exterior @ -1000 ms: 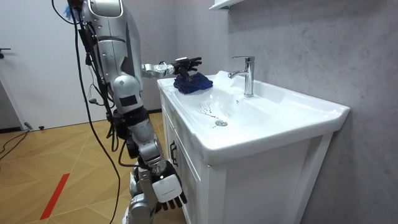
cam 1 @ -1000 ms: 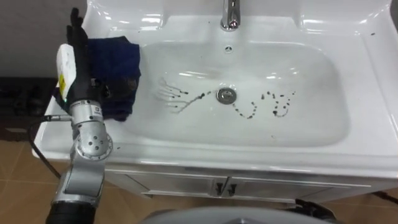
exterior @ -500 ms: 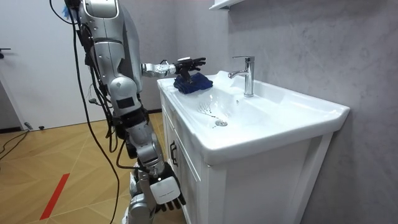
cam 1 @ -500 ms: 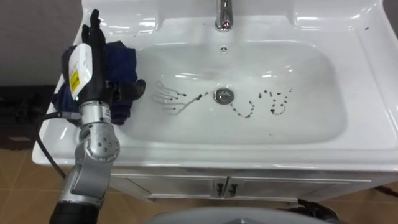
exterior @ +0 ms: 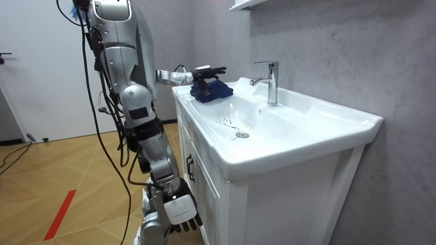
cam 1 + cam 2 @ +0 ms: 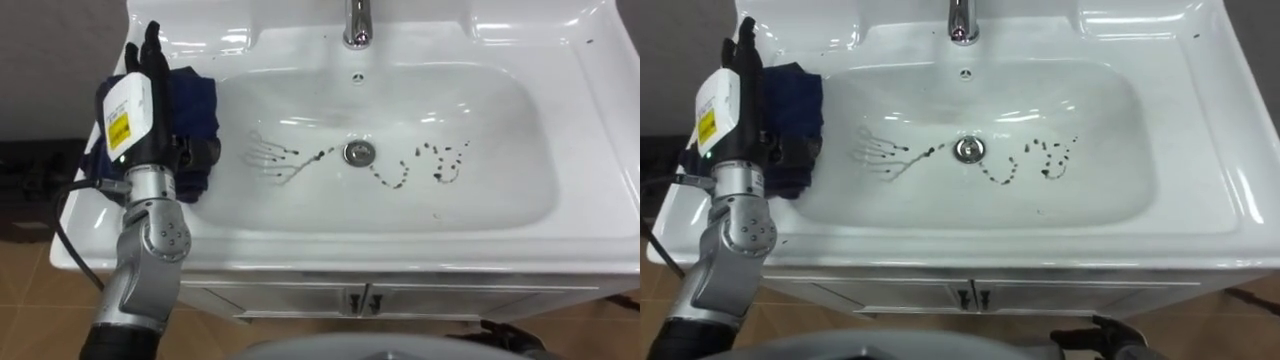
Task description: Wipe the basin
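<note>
- Since 1 second earlier, the left hand [image 5: 206,69] had levelled out and sunk closer to the cloth [image 6: 197,98]. The cloth itself had kept its place in the room view.
- The basin [image 6: 592,130] was glossy white ceramic, a rounded rectangle with a round metal drain [image 6: 359,153] at its centre.
- Dark speckled marks [image 6: 400,176] trailed to both sides of the drain, with thin streaks on its left.
- A chrome faucet [image 6: 357,24] stood behind the drain.
- The cloth, dark blue, soft and crumpled, lay on the rim left of the drain.
- The left hand was over the cloth with its fingers straight, grasping nothing. Whether they touched it could not be told.
- The right hand [image 5: 182,209] hung low beside the white cabinet [image 5: 208,194].
</note>
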You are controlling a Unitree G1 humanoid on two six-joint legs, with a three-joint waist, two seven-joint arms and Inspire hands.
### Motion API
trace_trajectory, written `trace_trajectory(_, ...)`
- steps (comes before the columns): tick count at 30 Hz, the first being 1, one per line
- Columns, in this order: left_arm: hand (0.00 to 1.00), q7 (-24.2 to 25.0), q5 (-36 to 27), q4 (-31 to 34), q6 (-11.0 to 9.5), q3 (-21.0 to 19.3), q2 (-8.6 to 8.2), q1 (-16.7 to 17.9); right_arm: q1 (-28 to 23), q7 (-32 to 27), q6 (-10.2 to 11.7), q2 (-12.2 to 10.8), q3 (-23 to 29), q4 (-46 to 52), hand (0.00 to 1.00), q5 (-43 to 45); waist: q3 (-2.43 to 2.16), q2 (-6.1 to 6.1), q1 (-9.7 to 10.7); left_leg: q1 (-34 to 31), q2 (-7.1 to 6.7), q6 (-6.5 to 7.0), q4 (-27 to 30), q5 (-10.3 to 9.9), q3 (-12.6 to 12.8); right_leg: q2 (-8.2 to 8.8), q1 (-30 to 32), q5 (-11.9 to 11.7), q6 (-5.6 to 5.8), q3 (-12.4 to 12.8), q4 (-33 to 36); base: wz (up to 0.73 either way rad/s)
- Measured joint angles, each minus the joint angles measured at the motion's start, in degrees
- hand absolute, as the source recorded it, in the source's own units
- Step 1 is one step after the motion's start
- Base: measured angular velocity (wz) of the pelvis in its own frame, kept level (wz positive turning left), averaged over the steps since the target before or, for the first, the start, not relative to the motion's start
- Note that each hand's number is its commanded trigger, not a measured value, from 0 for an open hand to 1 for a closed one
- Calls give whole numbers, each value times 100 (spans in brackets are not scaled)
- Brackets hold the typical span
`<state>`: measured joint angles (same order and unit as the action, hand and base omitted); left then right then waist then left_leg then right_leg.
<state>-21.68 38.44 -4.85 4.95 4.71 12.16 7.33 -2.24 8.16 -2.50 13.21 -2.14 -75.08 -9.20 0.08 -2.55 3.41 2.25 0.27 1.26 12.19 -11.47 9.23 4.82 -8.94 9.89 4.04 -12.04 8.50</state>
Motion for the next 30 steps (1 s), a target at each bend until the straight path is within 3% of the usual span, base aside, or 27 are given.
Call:
trace_trajectory(11, 0, -7, -15, -163, -4, -3, 8, 1, -11, -107, -2, 10, -21, -30, 0, -3, 3, 17, -13, -5, 0, 0, -6, 1, 7, 0, 21, -2, -3, -3, 2, 0)
trace_trajectory(18, 0, -117, -13, -677, 0, -33, 7, 4, -133, -216, -19, 13, -94, -56, 0, 83, -54, 95, -77, 121, 1, -6, -43, 5, 11, -2, -3, -2, -3, 8, -9, -2)
trace_trajectory(24, 0, -381, -12, -709, 1, -233, 7, 3, -248, -383, -289, 13, -107, -138, 0, 726, -69, 120, -60, 142, -1, -5, -45, 4, -1, -2, -23, -2, -3, 2, 4, 0)
trace_trajectory(30, 0, -456, -14, -767, 17, -232, 6, 2, -402, -399, -655, 12, -112, -269, 0, 1189, -34, 110, -39, 135, 5, -6, -57, 3, 5, -3, -17, -1, -3, 34, 8, -1)
